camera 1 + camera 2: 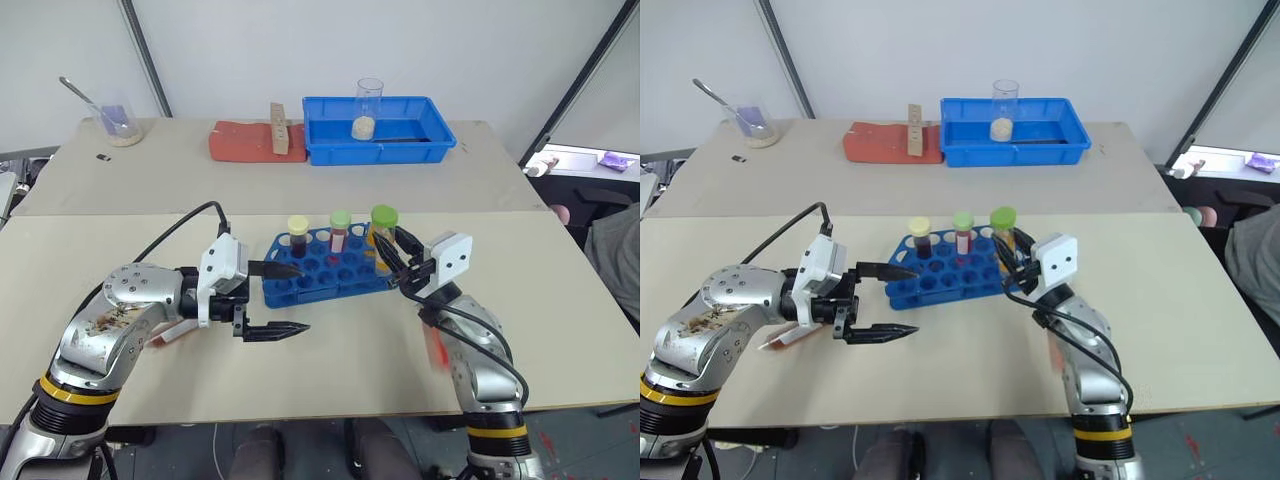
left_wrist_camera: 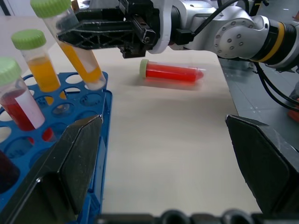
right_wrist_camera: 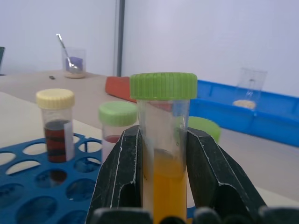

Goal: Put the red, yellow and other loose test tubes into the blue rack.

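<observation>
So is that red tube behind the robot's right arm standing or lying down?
Lying down: the red tube rests on its side on the table, outside the blue rack.

Blue rack (image 1: 325, 268) flat on table, holding upright tubes: yellow-capped dark one (image 1: 298, 236), green-capped red one (image 1: 339, 231), green-capped yellow one (image 2: 39, 70). Green-capped yellow tube (image 3: 164, 154) tilted, tip at rack edge hole. Red tube (image 2: 172, 72) lying loose beside rack.
</observation>
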